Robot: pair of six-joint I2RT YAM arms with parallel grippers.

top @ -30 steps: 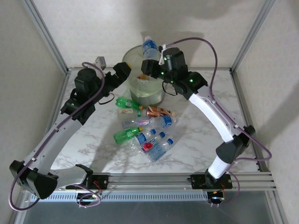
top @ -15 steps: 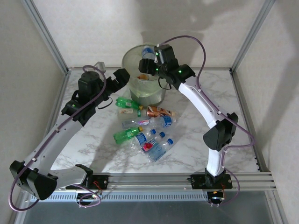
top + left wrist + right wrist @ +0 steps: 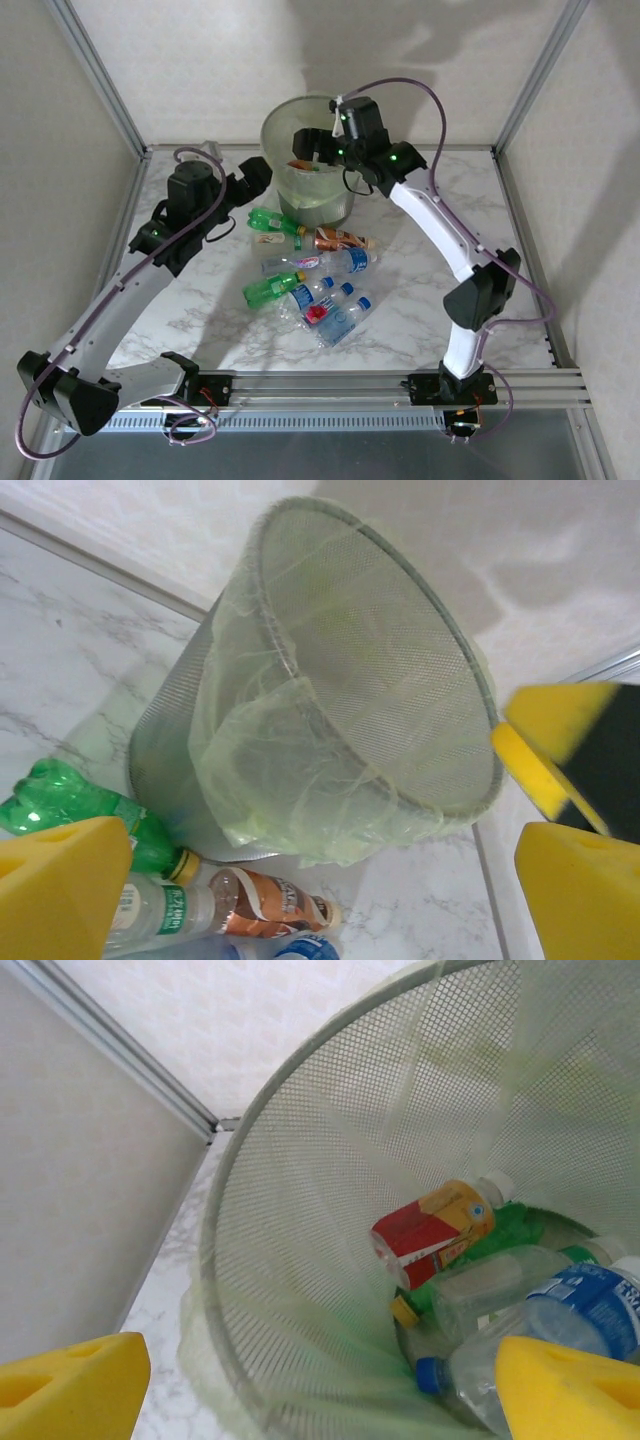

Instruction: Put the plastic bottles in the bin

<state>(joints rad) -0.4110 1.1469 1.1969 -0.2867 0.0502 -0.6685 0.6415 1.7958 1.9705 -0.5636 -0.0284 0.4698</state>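
Observation:
The bin (image 3: pixel 275 120), a mesh bucket with a pale-green liner, stands at the back of the table. My right gripper (image 3: pixel 310 150) hangs open over its mouth, nothing between its yellow fingers (image 3: pixel 70 1385). Inside the bin (image 3: pixel 300 1210) lie several plastic bottles: a red-and-orange-labelled one (image 3: pixel 432 1230) and a blue-labelled one (image 3: pixel 575 1315) with a blue cap. My left gripper (image 3: pixel 258 175) is open just left of the bin (image 3: pixel 340 680), above a green bottle (image 3: pixel 60 795) and a brown-labelled bottle (image 3: pixel 265 905). Several more bottles (image 3: pixel 320 285) lie in a heap in front of the bin.
The heap of bottles spreads across the table's middle, from a green bottle (image 3: pixel 272 220) by the bin's foot to blue-labelled ones (image 3: pixel 345 312) nearer the arms. A metal frame post (image 3: pixel 100 80) and walls close in the back corners.
My right gripper came down over the bin's mouth with the blue-labelled bottle and opened; the bottle now lies inside the bin. My left arm shifted slightly.

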